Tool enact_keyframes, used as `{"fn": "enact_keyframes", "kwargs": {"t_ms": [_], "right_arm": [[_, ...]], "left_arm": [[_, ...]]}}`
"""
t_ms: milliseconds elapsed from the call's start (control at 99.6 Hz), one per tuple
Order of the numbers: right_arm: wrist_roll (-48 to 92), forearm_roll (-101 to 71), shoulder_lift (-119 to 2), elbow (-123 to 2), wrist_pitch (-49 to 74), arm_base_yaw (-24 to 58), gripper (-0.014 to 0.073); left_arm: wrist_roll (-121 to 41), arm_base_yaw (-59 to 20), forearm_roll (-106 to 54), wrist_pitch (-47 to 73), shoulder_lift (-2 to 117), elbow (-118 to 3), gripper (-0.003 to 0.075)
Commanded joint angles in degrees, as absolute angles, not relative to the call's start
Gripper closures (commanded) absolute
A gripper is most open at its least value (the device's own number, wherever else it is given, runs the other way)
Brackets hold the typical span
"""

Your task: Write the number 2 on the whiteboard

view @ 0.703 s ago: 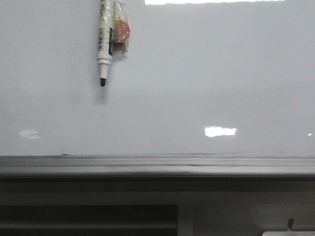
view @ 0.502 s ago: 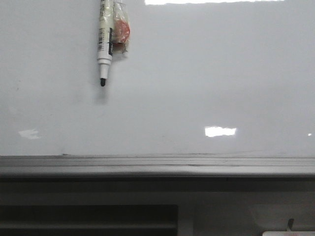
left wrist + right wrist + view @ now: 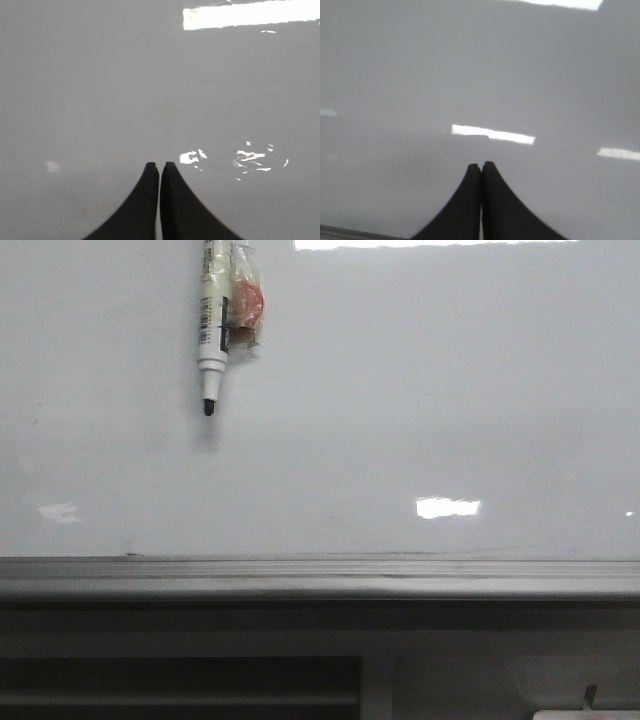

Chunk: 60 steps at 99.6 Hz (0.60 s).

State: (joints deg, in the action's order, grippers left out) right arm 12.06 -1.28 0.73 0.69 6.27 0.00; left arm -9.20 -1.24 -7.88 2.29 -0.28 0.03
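The whiteboard (image 3: 420, 410) fills the front view, glossy white-grey with glare spots. No number 2 shows on it. A white marker (image 3: 210, 330) with a black tip hangs point down at the upper left, its tip at or very near the board, with a red-and-clear taped piece (image 3: 246, 305) beside it. What holds the marker is above the view. My left gripper (image 3: 159, 166) is shut and empty over the bare board. My right gripper (image 3: 481, 165) is shut and empty over the bare board. Neither gripper shows in the front view.
A grey metal ledge (image 3: 320, 577) runs along the board's lower edge. Below it is a dark recessed panel (image 3: 180, 680). A white object's corner (image 3: 585, 713) shows at the bottom right.
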Motion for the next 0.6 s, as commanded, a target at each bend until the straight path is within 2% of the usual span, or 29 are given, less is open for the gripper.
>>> {"fn": "enact_keyframes", "kwargs": {"t_ms": [0, 191, 593], "right_arm": [[12.1, -0.9, 1.4, 2.2, 1.8, -0.3, 0.0662], [12.1, -5.2, 1.4, 2.2, 1.0, -0.3, 0.0662], [12.1, -30.4, 1.4, 2.1, -4.4, -0.3, 0.0662]], "left_arm": [[-8.7, -1.1, -8.3, -2.3, -1.8, 0.8, 0.074], [-8.7, -1.1, -9.5, -2.4, -1.8, 0.8, 0.074], [-8.7, -1.1, -35.3, -2.7, -1.8, 0.7, 0.0741]]}}
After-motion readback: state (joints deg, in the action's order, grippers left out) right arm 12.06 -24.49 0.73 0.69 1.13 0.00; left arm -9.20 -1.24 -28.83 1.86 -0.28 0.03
